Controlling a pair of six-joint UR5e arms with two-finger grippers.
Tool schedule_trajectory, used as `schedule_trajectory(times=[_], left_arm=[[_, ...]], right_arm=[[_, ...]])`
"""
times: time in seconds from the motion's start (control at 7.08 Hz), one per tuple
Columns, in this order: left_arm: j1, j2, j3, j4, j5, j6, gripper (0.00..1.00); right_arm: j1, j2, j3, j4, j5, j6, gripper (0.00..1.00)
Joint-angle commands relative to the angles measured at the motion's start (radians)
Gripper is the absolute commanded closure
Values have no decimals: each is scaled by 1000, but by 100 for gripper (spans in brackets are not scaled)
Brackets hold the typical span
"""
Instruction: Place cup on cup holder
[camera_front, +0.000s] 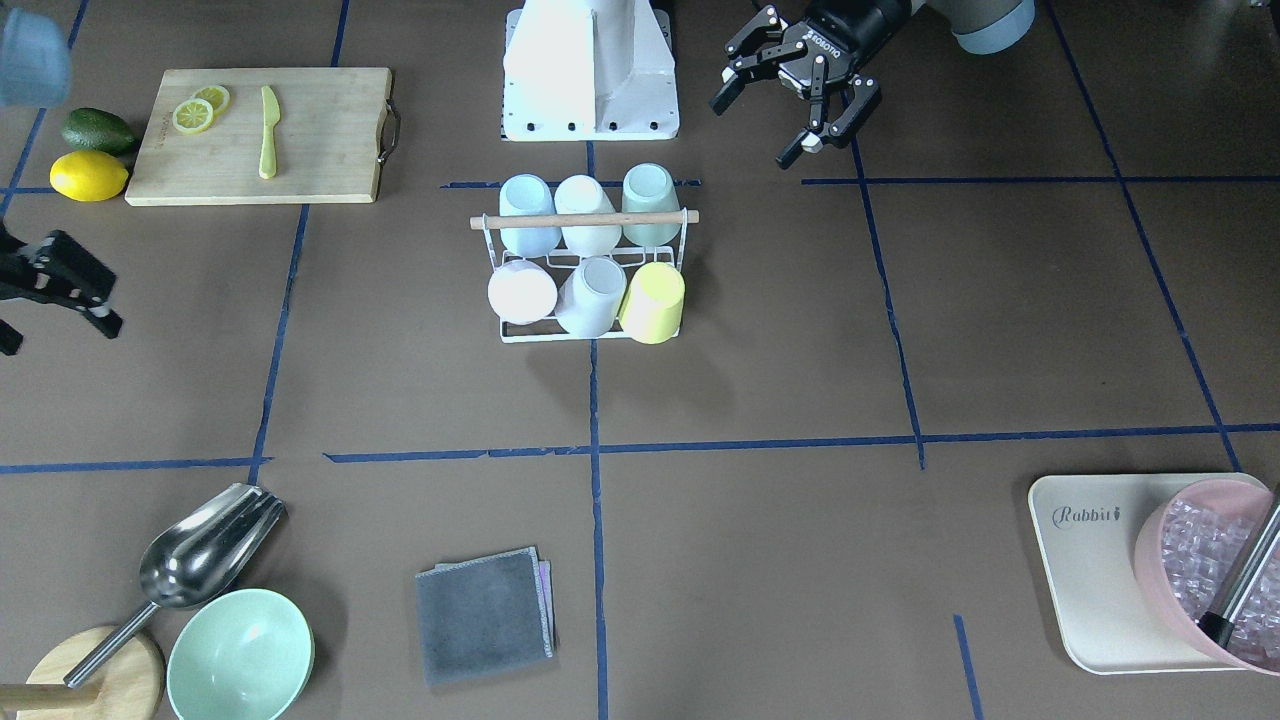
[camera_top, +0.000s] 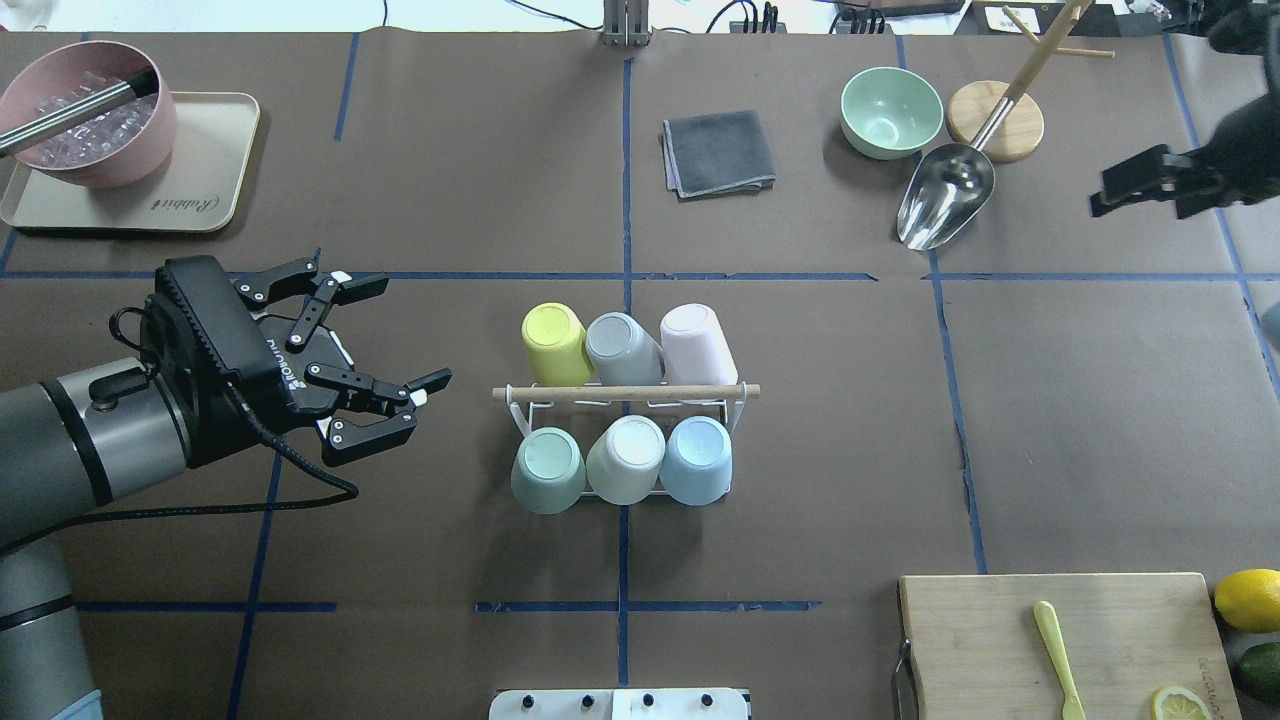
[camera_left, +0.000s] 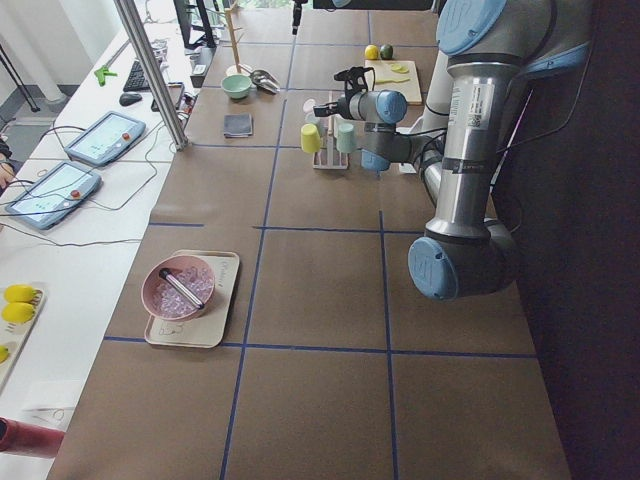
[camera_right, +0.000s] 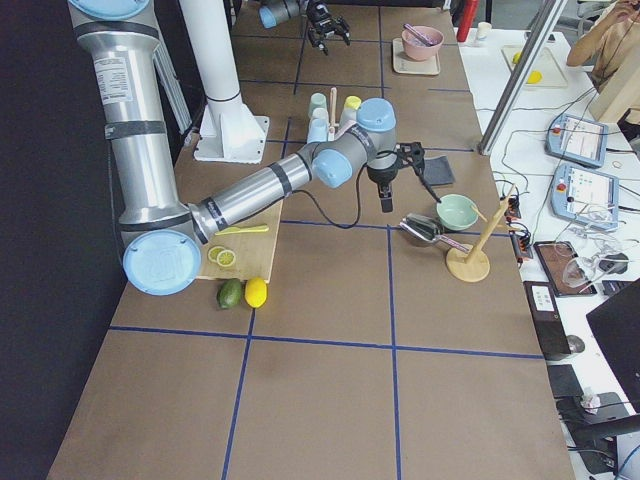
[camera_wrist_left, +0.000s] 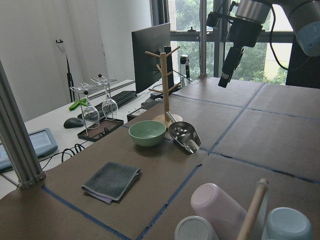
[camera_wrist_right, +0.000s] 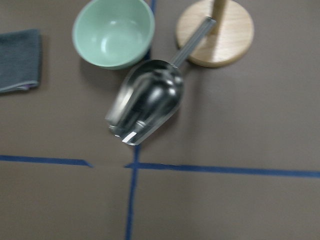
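Note:
The cup holder is a white wire rack with a wooden rod across its top, standing at the table's middle. It carries two rows of upturned cups: yellow, grey and pink on the far side, green, white and blue on the near side. The rack also shows in the front view. My left gripper is open and empty, hovering to the left of the rack. My right gripper is open and empty, far off at the table's right edge.
A metal scoop, a green bowl and a wooden stand lie at the far right. A grey cloth lies beyond the rack. A tray with a pink ice bowl sits far left. A cutting board is near right.

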Motion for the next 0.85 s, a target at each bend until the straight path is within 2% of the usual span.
schedule_trajectory(times=[0.0, 0.28, 0.42, 0.56, 0.71], left_arm=[[-71, 31, -97, 314, -89, -1, 0], [-221, 33, -98, 582, -313, 2, 0], [-271, 34, -83, 644, -365, 0, 0], [-339, 34, -47, 710, -431, 0, 0], [-436, 24, 39, 772, -566, 0, 0]], right_arm=[[166, -159, -21, -79, 50, -207, 0], [326, -172, -128, -160, 48, -516, 0], [386, -169, -166, -229, 36, -699, 0], [399, -169, -165, -303, 34, -742, 0], [400, -175, -165, -311, 36, -773, 0]])
